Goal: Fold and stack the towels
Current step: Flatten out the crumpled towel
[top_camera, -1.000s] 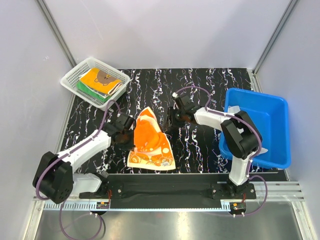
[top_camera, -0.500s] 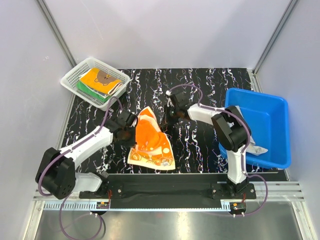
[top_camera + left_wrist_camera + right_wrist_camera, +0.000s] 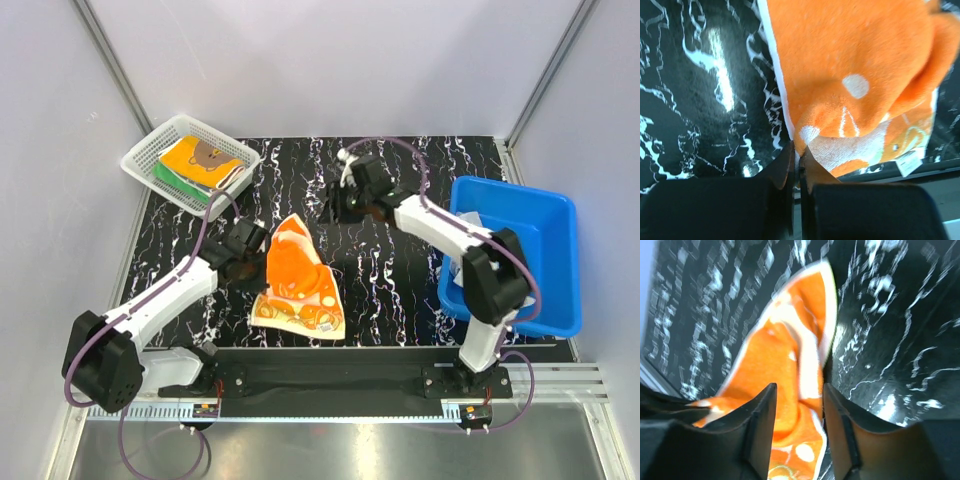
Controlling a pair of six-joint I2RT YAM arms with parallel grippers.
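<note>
Your left gripper (image 3: 797,155) is pinched together on the white-bordered left edge of the orange towel (image 3: 298,280). The towel lies rumpled in a rough triangle on the black marbled surface (image 3: 400,290). Its narrow tip points away from the arm bases and its broad printed end lies nearest them. Your right gripper (image 3: 799,387) hangs above the surface just beyond that tip, jaws apart and holding nothing. The yellow bear towel (image 3: 203,155) sits folded on top of others in the white mesh basket (image 3: 140,160) at the far left corner. The blue tub (image 3: 560,215) stands at the right edge.
</note>
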